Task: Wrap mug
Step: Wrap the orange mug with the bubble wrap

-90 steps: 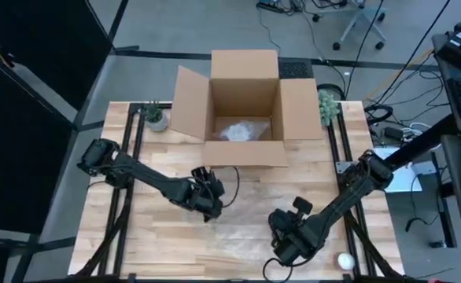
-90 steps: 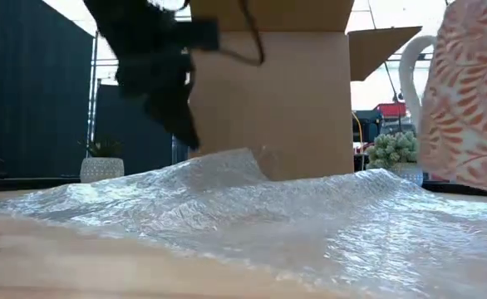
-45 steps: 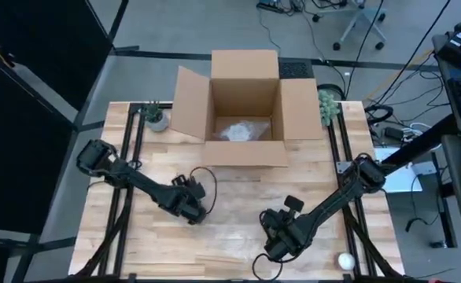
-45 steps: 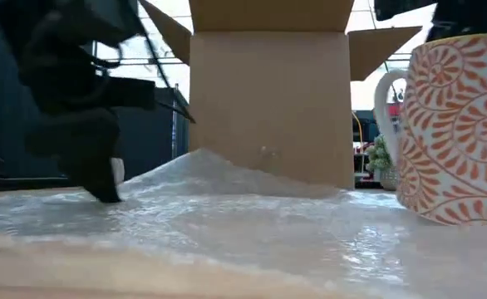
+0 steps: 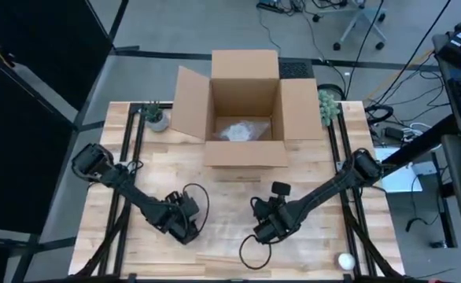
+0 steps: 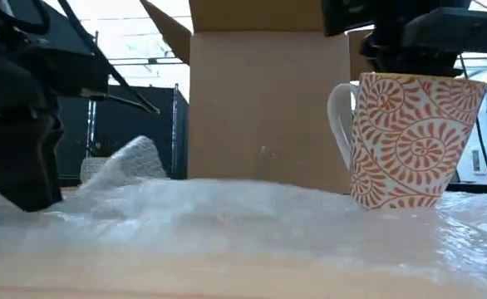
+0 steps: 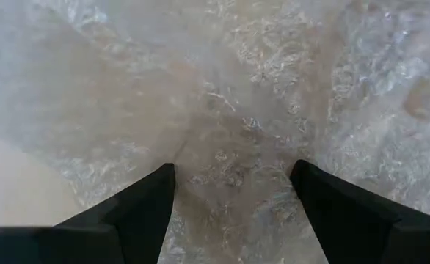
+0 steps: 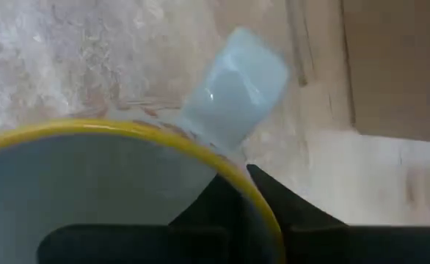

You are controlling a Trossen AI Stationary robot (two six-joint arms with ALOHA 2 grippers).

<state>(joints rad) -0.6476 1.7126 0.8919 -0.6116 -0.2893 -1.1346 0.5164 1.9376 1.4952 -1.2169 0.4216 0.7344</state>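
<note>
Light wooden table [image 5: 325, 169] holds an open brown cardboard box [image 5: 245, 110] at the far middle. A clear bubble wrap sheet [image 6: 227, 216] is spread on the near part. White mug with orange swirl pattern and yellow rim [image 6: 414, 141] stands upright on it, right of centre, right gripper [image 8: 237, 192] clenched on its rim. Left gripper [image 7: 233, 192], fingers spread, presses on the sheet's left part.

mug [image 8: 90, 191] wholly in frame; box [image 6: 268, 91] top cropped
</note>
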